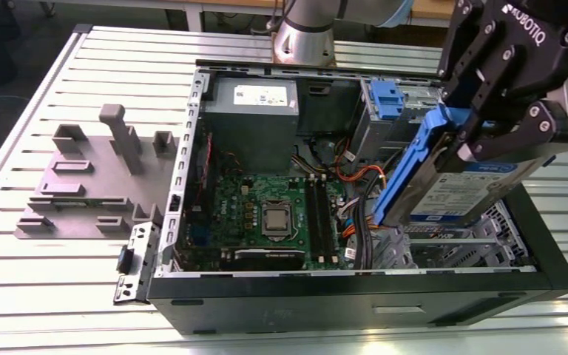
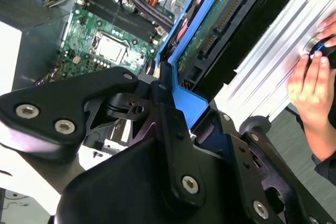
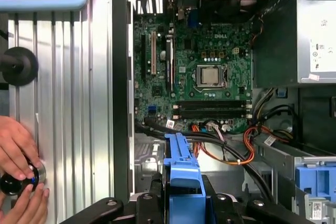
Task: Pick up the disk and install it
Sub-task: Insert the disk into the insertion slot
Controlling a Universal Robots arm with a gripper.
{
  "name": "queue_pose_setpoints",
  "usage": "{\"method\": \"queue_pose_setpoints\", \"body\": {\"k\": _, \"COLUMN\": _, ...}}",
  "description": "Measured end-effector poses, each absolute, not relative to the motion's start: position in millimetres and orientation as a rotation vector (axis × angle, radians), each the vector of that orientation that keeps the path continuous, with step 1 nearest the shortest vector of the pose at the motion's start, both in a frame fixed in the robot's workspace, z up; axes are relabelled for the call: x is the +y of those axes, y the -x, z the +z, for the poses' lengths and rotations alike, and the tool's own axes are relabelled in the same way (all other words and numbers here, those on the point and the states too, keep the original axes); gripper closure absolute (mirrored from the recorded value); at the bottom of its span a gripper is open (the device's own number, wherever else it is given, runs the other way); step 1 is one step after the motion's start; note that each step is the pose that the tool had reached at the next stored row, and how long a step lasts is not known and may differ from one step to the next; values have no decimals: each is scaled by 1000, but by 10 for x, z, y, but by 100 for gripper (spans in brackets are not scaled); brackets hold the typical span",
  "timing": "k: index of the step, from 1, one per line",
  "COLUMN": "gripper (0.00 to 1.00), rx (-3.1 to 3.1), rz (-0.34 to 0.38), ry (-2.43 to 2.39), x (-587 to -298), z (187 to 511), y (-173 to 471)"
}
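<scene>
Clamping with the pincer point(image 1: 496, 140) the disk point(image 1: 481, 185) by its blue bracket in the exterior view, holding it tilted over the open computer case point(image 1: 363, 285) on the desk point(image 1: 67, 296), toward the edge at the exterior view's right. Hanging beside the motherboard point(image 2: 105, 40) in the second wrist view. Showing a person's hand point(image 3: 16, 148) touching a knob at the desk's edge in the first wrist view.

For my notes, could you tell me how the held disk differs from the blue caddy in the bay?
The disk hangs tilted over the case, clamped in the gripper's jaws; the blue caddy sits in its bay. The disk shows a labelled drive; the caddy shows none. Both are blue-framed.
</scene>
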State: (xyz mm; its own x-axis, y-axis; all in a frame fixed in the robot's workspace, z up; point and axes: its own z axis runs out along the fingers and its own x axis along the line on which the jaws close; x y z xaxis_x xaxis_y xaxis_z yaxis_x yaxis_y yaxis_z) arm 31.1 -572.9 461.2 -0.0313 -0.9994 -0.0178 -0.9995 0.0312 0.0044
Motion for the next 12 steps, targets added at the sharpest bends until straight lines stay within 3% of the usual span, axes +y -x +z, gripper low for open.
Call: {"method": "queue_pose_setpoints", "body": {"k": 12, "gripper": 63, "rx": 2247, "rz": 23, "ry": 2183, "x": -5730, "z": 4531, "y": -499}}
